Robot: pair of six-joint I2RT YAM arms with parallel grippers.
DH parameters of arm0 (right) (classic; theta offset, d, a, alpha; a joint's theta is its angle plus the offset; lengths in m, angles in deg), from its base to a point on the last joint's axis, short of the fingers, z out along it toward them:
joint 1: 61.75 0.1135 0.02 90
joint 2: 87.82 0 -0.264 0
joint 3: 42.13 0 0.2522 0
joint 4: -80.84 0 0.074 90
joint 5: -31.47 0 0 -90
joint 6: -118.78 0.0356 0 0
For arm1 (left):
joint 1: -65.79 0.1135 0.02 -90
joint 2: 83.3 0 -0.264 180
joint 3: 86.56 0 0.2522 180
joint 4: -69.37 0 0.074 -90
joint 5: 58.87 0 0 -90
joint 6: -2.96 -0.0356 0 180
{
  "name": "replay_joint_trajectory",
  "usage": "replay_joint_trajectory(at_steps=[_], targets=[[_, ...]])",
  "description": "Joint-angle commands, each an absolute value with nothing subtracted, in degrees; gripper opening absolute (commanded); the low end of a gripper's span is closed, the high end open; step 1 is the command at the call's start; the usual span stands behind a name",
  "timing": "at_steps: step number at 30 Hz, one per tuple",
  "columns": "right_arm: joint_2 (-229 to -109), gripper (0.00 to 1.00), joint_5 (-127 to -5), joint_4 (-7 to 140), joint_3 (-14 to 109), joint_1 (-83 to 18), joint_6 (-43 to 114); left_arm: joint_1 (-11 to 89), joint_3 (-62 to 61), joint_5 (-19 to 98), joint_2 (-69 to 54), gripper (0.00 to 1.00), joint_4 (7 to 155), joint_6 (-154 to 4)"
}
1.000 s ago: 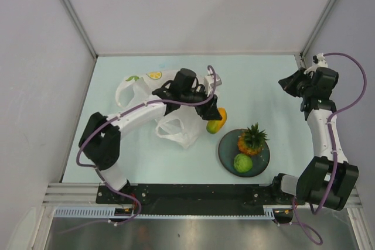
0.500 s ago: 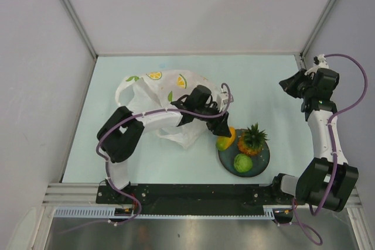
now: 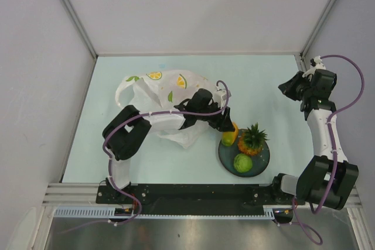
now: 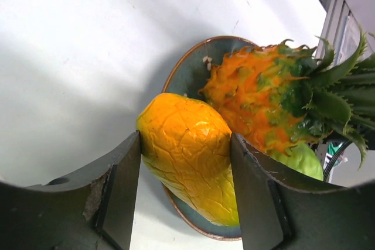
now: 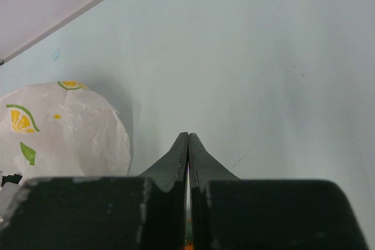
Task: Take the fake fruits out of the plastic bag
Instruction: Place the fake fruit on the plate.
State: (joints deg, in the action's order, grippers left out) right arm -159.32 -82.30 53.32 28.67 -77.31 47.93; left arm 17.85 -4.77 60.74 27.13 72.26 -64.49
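Observation:
My left gripper (image 3: pixel 227 128) is shut on the yellow-orange mango (image 4: pixel 190 153) and holds it over the left rim of the dark plate (image 3: pixel 226 153). The mango also shows in the top view (image 3: pixel 229 137). On the plate stand the orange pineapple (image 3: pixel 252 139) with its spiky green crown and the green round fruit (image 3: pixel 242 162). In the left wrist view the pineapple (image 4: pixel 263 92) lies just right of the mango, with the green fruit (image 4: pixel 304 159) behind it. The plastic bag (image 3: pixel 158 89) lies crumpled at the left, under the left arm. My right gripper (image 3: pixel 285 88) is shut and empty at the far right.
The bag (image 5: pixel 58 127) shows at the left of the right wrist view. Grey walls close in the table (image 3: pixel 258 80) at the back and sides. The arm bases and a metal rail (image 3: pixel 187 194) run along the near edge.
My left gripper has carried the mango from beside the bag rightward to the plate's left rim. The bag has stayed as it was. The right arm has barely moved.

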Motion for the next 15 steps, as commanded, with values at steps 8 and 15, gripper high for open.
replay_joint_trajectory(at_steps=[8,15], targets=[[-161.03,0.03,-81.38,54.77,28.85,-76.70,46.79,16.57,-5.65,60.65,26.12,0.41,68.19,-63.83],[-161.73,0.04,-81.38,55.21,28.85,-76.43,46.62,15.43,-7.40,60.93,24.46,0.53,68.54,-65.42]])
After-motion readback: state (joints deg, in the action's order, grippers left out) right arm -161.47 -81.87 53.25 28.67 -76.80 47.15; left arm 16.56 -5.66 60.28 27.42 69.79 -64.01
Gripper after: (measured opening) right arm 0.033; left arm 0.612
